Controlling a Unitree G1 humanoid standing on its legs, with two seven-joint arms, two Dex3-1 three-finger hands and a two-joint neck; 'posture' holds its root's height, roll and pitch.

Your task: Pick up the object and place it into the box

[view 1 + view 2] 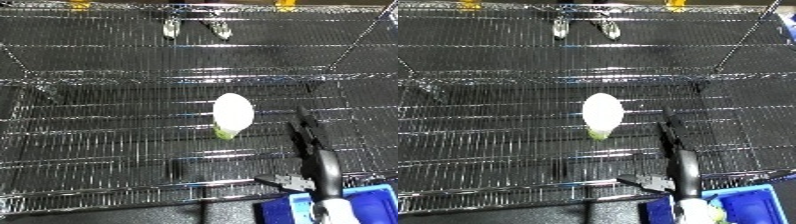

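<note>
A white oval object point(233, 111) with a small green end point(226, 133) lies on the wire shelf point(98, 145), near the middle. My right hand point(311, 145) reaches up from the lower right, its black fingers straight and pointing away from me, just right of the object and a little nearer to me. Its thumb point(277, 181) sticks out to the left. Nothing is in the hand, and a small gap separates it from the object. The blue bin point(369, 200) shows at the bottom right corner, under the wrist. My left hand is out of sight.
The shelf is a chrome wire rack with a raised wire rail point(178, 79) across it behind the object. A person's two shoes point(195, 27) sit at the far back. A dark floor strip point(133, 212) runs below the shelf's front edge.
</note>
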